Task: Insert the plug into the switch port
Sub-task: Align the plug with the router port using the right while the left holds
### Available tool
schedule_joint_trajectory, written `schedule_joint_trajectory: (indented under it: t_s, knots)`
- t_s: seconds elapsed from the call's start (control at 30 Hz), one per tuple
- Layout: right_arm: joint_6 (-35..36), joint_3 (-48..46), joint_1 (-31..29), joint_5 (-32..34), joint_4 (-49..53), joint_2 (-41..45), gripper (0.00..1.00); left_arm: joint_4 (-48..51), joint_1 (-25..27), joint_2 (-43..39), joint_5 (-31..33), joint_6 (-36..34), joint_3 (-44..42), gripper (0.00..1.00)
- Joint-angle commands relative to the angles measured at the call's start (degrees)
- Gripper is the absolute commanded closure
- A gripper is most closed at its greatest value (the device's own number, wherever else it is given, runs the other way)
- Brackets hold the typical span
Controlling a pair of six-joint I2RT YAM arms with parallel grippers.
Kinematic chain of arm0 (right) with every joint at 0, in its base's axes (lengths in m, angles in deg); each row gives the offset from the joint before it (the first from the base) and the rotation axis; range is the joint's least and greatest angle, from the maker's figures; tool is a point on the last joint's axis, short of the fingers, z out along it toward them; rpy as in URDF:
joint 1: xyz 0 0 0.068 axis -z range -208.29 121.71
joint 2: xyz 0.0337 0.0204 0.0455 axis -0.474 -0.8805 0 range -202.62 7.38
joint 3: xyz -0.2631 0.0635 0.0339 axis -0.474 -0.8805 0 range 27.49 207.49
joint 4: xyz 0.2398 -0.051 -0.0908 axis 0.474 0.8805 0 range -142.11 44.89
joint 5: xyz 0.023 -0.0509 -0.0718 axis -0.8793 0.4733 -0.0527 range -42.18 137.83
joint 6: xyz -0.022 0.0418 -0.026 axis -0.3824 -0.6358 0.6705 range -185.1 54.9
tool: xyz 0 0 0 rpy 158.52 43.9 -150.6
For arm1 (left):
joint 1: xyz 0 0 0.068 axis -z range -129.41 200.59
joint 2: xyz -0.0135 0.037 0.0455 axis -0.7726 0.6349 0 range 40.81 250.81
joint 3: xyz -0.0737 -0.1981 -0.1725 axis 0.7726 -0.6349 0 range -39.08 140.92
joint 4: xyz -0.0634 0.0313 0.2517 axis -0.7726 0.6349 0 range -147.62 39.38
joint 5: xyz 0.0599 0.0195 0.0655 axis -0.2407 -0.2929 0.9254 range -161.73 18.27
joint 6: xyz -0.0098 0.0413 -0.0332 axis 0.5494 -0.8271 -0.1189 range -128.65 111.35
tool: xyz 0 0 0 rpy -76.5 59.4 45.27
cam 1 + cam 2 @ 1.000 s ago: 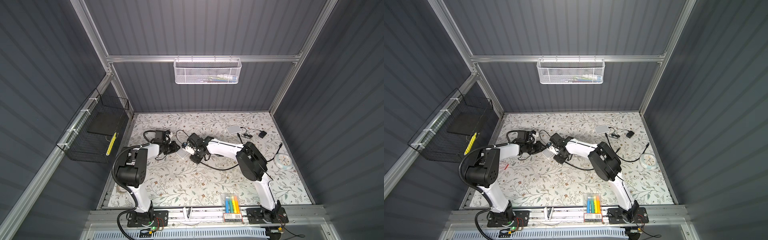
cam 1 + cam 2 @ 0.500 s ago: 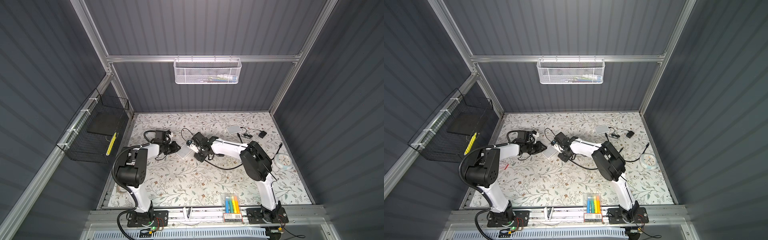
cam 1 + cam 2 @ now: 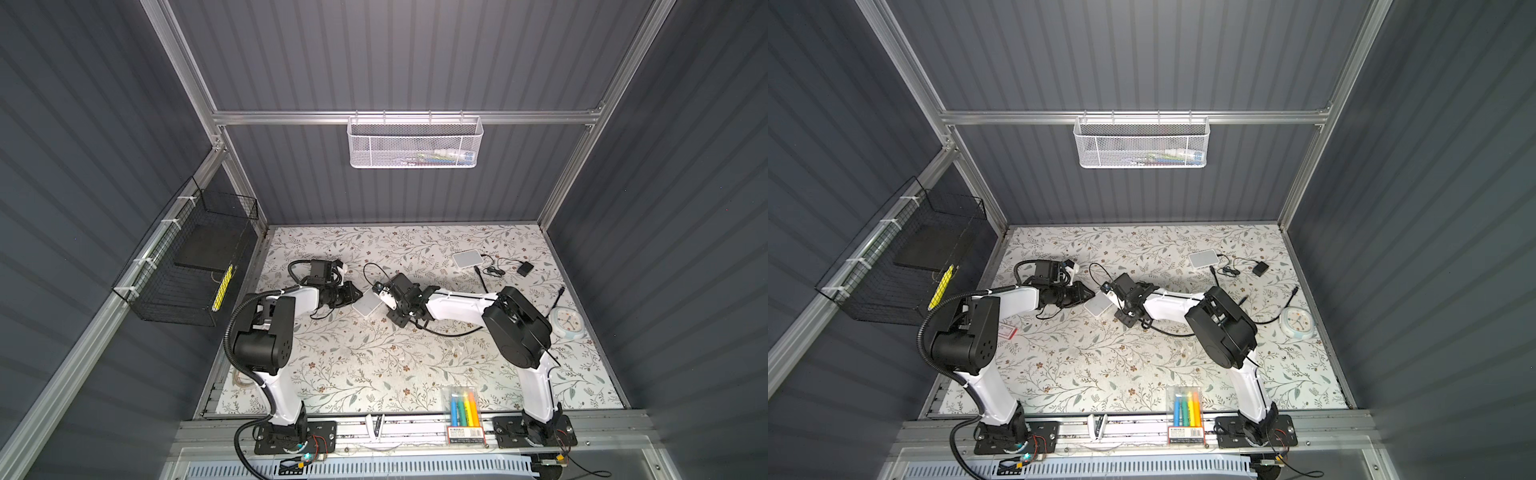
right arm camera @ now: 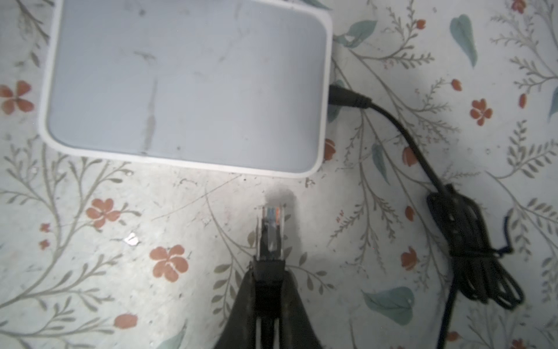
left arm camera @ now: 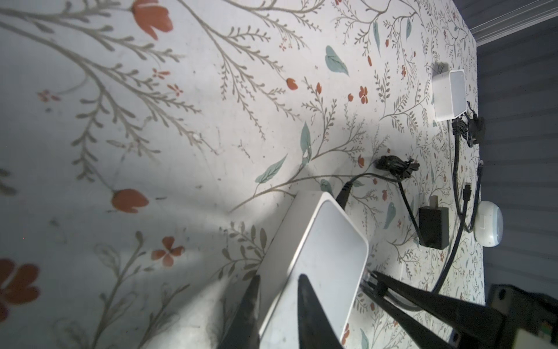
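The white switch (image 3: 368,305) (image 3: 1098,306) lies on the floral table. My left gripper (image 5: 278,281) (image 3: 355,293) is part open over the edge of the switch (image 5: 320,250). A black power lead (image 4: 347,98) enters one side of it. My right gripper (image 4: 268,273) (image 3: 384,293) is shut on the black boot of the clear plug (image 4: 271,223). The plug points at the long side of the switch (image 4: 187,84), a short gap away and not touching. The switch port is hidden in every view.
A bundled black cable (image 4: 471,241) lies beside the plug. At the back right are a second white box (image 3: 467,259), a black adapter (image 3: 524,269) and a round clock (image 3: 567,326). A marker pack (image 3: 462,404) sits at the front edge.
My right gripper has drawn back a little with the plug, uncovering more of the switch. The left gripper and the switch have stayed put.
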Motion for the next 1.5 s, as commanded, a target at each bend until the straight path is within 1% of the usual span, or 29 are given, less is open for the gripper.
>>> schedule_joint_trajectory:
  t_s: [0.0,0.17,0.63,0.8,0.93,1.1,1.27,1.47]
  knots:
    - [0.9,-0.8,-0.6,-0.5,-1.5,1.7,1.0,0.6,0.6,1.7,-1.5,0.2,1.6,0.77]
    - [0.9,0.3,-0.9,-2.1,-0.6,1.5,1.0,0.2,1.1,2.8,-1.8,0.7,2.1,0.77]
    - [1.4,6.7,-1.1,-1.7,4.6,-2.8,1.0,0.0,1.6,4.9,-2.6,0.4,3.1,0.77]
    - [1.6,5.8,-1.1,-1.2,5.6,-2.5,1.0,0.7,1.6,5.2,-2.5,0.0,3.7,0.77]
    - [1.7,3.7,-1.1,-0.3,6.5,0.4,1.0,1.4,1.6,5.2,-1.8,-0.6,3.9,0.77]
    - [1.6,2.6,-1.1,-1.1,7.3,2.2,1.0,1.3,1.6,6.0,-2.0,-0.2,4.8,0.78]
    - [1.3,2.5,-1.1,-1.4,6.4,1.5,1.0,1.6,1.6,6.0,-2.1,-0.2,5.2,0.78]
    - [1.3,5.7,-1.1,-1.0,7.4,-1.1,1.0,2.3,1.6,5.8,-2.4,-0.4,5.6,0.78]
